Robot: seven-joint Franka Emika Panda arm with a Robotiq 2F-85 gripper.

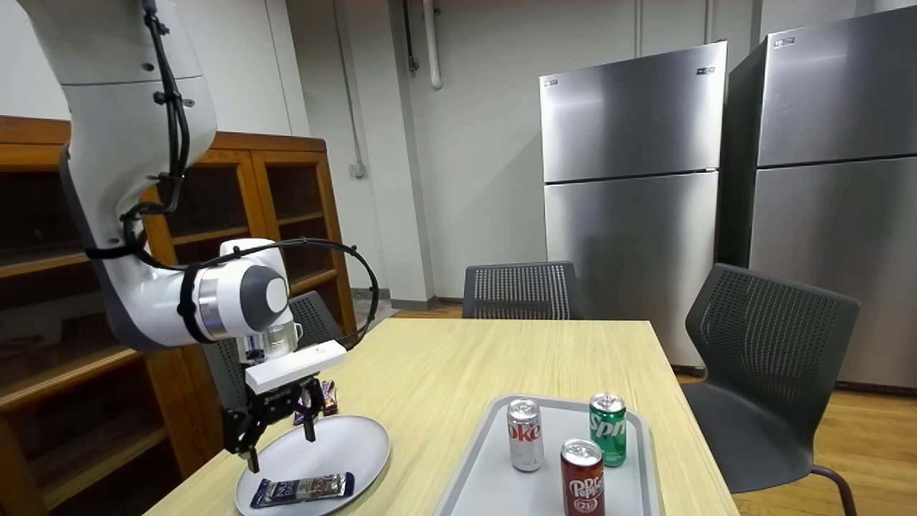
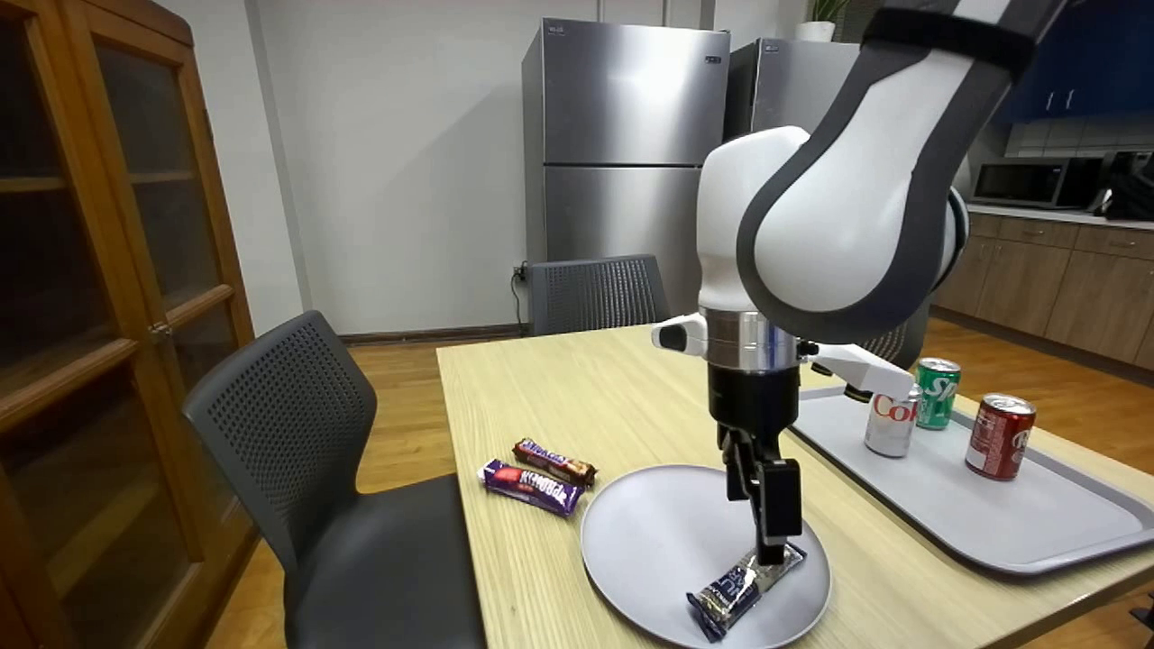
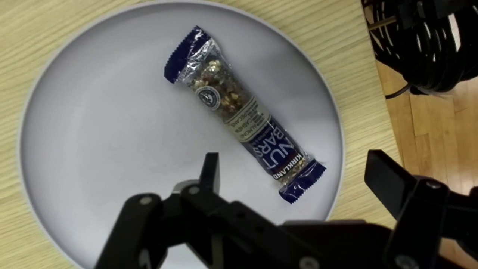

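Observation:
A Kirkland nut bar (image 3: 244, 119) in a clear and navy wrapper lies slantwise on a round light-grey plate (image 3: 93, 149). In the wrist view my gripper (image 3: 294, 158) is spread wide, holding nothing. The bar's lower end appears between its fingertips, without contact; the right finger (image 3: 388, 183) overlaps the bare wood past the plate's rim. Both exterior views show the gripper (image 1: 281, 448) pointing down over the plate (image 2: 663, 532), above the nut bar (image 1: 304, 489). In an exterior view a fingertip hides part of the nut bar (image 2: 739, 590).
Two wrapped candy bars, a purple one (image 2: 532, 487) and a brown one (image 2: 554, 461), lie beside the plate. A grey tray (image 2: 911, 514) holds a Diet Coke can (image 1: 525, 435), a Sprite can (image 1: 608, 430) and a Dr Pepper can (image 1: 582, 476). Chairs (image 1: 519, 290) surround the wooden table (image 1: 458, 365).

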